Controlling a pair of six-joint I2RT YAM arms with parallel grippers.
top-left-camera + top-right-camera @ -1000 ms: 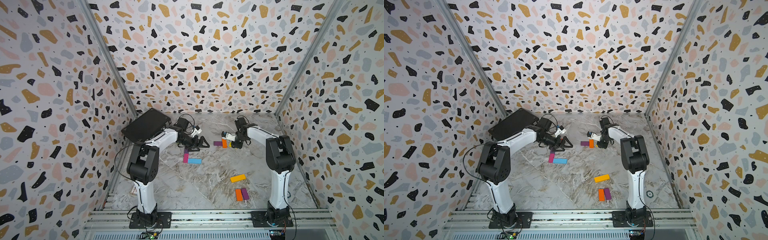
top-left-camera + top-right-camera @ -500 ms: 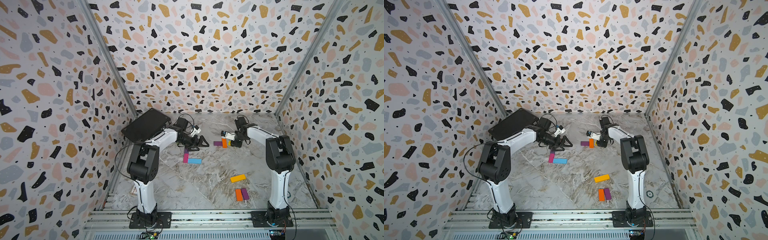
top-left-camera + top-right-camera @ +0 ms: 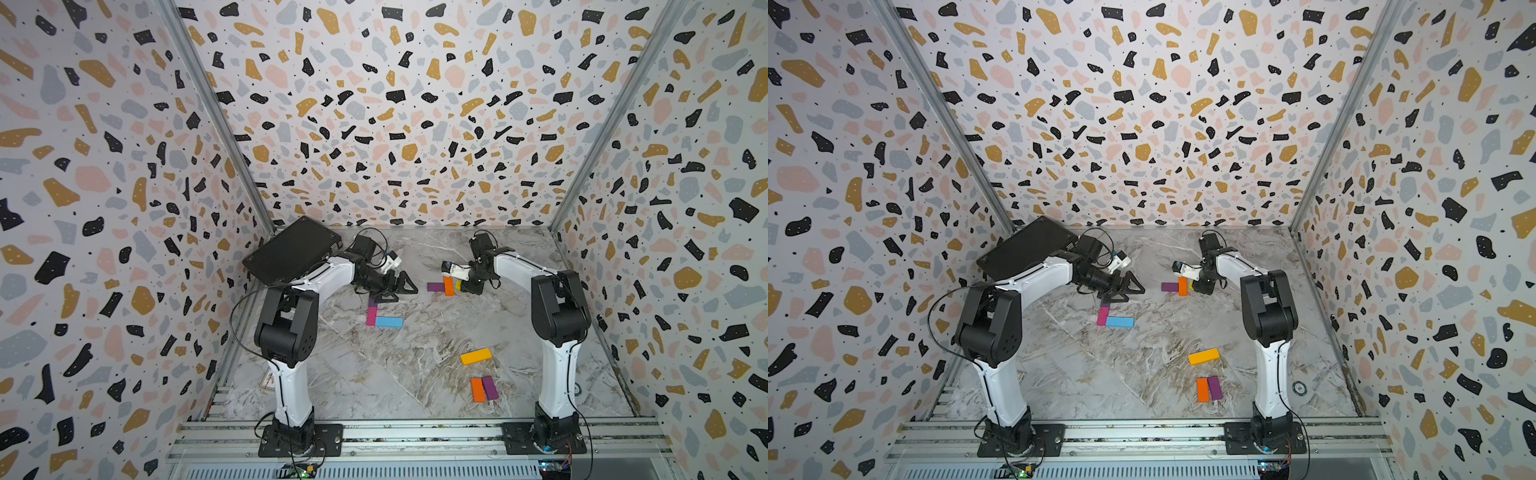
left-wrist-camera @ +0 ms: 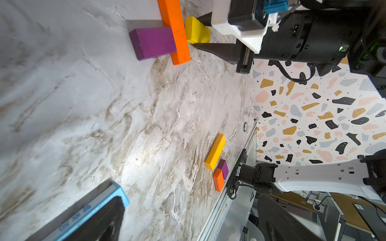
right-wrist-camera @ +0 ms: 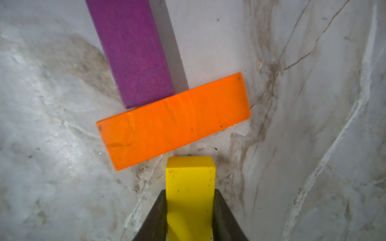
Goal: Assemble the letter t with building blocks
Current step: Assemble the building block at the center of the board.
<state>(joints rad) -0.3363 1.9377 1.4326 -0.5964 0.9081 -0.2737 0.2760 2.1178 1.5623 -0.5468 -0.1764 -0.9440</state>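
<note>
- Right jaws: clenched on yellow block (image 5: pixel 190 177), its free end just beside the long side of an orange block (image 5: pixel 173 121).
- Purple block (image 5: pixel 133 52): end-on against the orange block's opposite side, touching.
- Left jaws: spread wide, grasping nothing, over the desk (image 3: pixel 415 374) near pink block (image 3: pixel 371 316) and blue block (image 3: pixel 389 321), which touch each other.
- Amber block (image 3: pixel 476 356): lying apart, nearer the arm bases.

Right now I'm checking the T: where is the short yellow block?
In both top views the yellow block sits toward the back, right of centre, clamped in the right gripper, its end facing the orange block, opposite the purple block.
</note>
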